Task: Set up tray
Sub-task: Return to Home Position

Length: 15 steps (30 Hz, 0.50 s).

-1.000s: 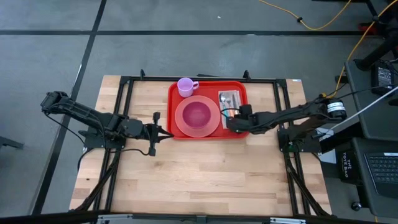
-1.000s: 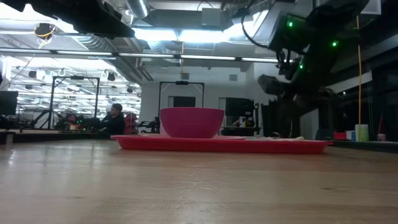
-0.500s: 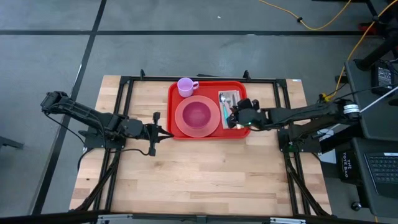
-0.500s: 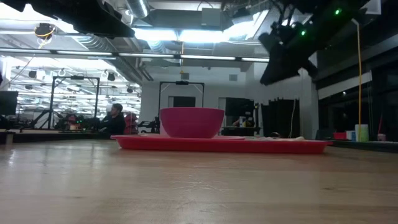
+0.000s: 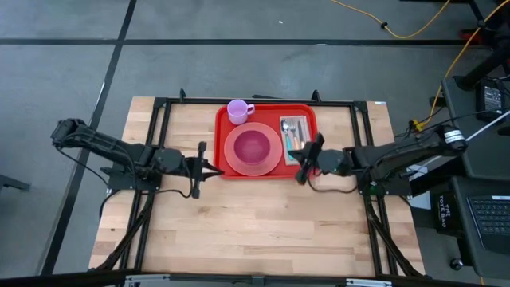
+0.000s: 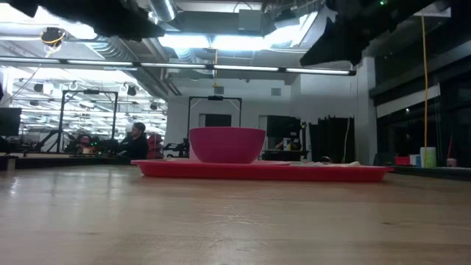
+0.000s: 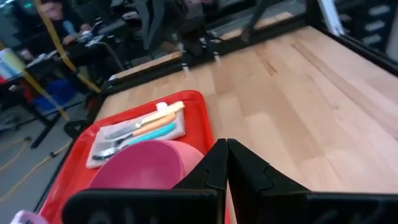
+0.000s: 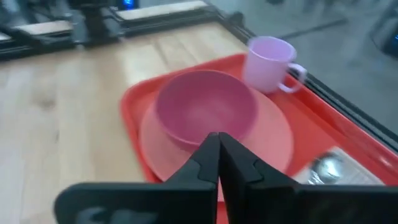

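The red tray [image 5: 304, 166] lies on the far middle of the wooden table. On it stand a pink plate [image 5: 271, 163] carrying a pink bowl [image 5: 253, 146], a lilac cup [image 5: 237, 111] at its far left corner, and a napkin with cutlery [image 5: 294, 131] on its right side. My left gripper [image 5: 215, 169] is shut beside the tray's near left corner, holding nothing. My right gripper [image 5: 302, 172] is shut at the tray's near right corner, also holding nothing. Its fingertips [image 8: 212, 144] point toward the bowl [image 8: 205, 112] and cup [image 8: 271, 60].
A black frame [image 5: 163, 131] runs along the table's left, right and far sides. Bare wood [image 5: 255, 223] fills the near half of the table. In the low view the tray [image 6: 265, 171] and bowl [image 6: 227, 144] stand ahead, and a person [image 6: 134, 141] sits far off in the room.
My right gripper has drawn back from the napkin and cutlery toward the tray's near right corner, has risen, and has shut on nothing. The cutlery stays on the napkin.
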Tool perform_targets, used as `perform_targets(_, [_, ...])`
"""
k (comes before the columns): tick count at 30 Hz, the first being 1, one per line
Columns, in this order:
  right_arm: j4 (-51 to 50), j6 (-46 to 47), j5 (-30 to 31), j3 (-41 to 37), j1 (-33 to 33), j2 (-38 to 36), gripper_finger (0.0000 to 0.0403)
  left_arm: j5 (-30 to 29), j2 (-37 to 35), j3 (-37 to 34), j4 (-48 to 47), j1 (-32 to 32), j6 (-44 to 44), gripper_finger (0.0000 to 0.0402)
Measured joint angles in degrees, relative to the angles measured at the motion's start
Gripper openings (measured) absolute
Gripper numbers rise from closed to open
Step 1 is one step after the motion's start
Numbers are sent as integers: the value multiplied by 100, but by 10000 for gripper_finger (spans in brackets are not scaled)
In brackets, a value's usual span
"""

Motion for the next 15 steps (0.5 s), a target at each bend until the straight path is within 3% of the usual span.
perform_targets(7, [1536,-449,13,-676,485,260,6,1096,-557,-968,1075,821,101,3])
perform_targets(15, [2064,-615,26,-1008,506,276,4,2062,-1823,-1956,1663,1691,-210,3])
